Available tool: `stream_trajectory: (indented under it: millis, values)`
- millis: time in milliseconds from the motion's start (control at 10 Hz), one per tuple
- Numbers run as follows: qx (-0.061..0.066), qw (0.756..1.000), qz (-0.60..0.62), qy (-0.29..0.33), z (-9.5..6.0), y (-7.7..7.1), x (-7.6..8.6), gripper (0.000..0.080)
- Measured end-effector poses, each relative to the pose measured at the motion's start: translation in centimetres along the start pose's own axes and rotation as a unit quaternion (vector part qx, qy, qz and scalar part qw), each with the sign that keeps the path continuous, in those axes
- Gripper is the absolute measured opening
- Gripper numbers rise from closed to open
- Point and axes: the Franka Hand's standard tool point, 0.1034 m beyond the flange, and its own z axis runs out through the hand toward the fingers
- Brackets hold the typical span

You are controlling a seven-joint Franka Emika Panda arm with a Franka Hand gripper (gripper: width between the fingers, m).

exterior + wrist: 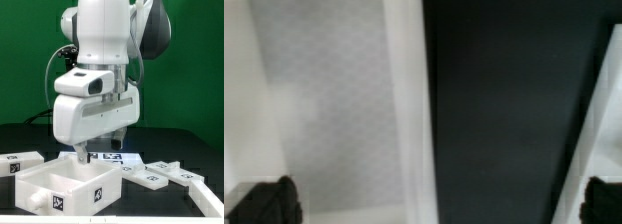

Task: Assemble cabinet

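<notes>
Tool [99, 152] spread wide around cabinet [76, 198] wall

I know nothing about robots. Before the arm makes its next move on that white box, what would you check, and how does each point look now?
1. Gripper open: ok, the fingers are spread wide.
2. Cabinet sitting with its opening up: ok.
3. Cabinet wall between the fingers: ok, one on each side in the wrist view.
4. Wall gripped: not ok, the fingers stand apart from it.
5. Loose panels clear of the arm: ok, off to the exterior view's right.
6. How far down the wall the fingers reach: cannot tell.
</notes>
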Motion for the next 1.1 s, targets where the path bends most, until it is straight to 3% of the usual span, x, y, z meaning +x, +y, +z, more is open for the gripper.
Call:
stream_trajectory:
  millis: [100,400,500,600,700,800,1100]
  values:
    - [-0.004,1.000,0.001,0.004,0.71,0.06,-0.15,0.0797]
    - [-0.003,1.000,0.001,0.004,0.65,0.02,-0.12,0.0381]
    - [-0.003,1.000,0.001,0.004,0.66,0.01,-0.13,0.0381]
    - [-0.003,1.000,0.001,0.004,0.66,0.01,-0.13,0.0175]
    - [-0.003,1.000,0.001,0.004,0.65,0.02,-0.10,0.0175]
    - [-0.004,1.000,0.001,0.005,0.62,0.07,-0.09,0.0087]
    - [-0.011,0.999,0.028,0.010,0.55,0.60,0.22,0.0087]
